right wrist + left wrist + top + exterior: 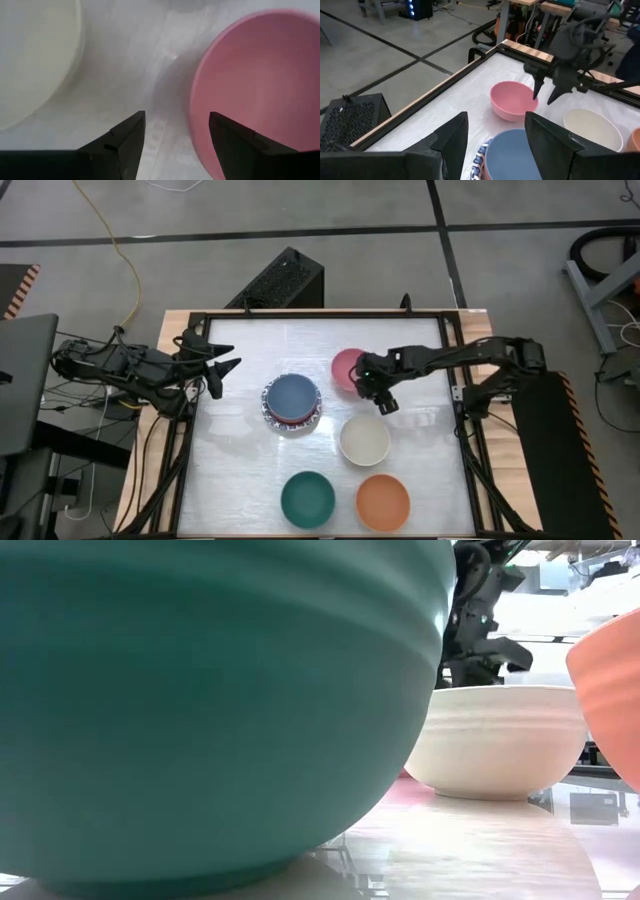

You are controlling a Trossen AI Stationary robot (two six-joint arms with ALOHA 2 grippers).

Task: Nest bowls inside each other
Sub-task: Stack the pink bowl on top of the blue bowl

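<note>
A pink bowl (345, 367) stands on its base on the table toward the far edge. My right gripper (386, 400) hovers open over its near right rim (196, 100), which lies under the gap between the fingers and touches neither. A cream bowl (364, 440) sits just nearer. Left of both is a stack (292, 403) with a blue bowl (512, 155) on top and a blue-patterned rim (268, 412) below. A green bowl (307, 498) and an orange bowl (383, 502) stand at the near edge. My left gripper (226, 377) waits open at the table's left side.
A black frame (200, 320) runs round the white table top. The green bowl (200, 710) fills most of the low view, with the cream bowl (500, 740) and the orange bowl (610, 680) behind it. Bare table lies between the stack and the left edge.
</note>
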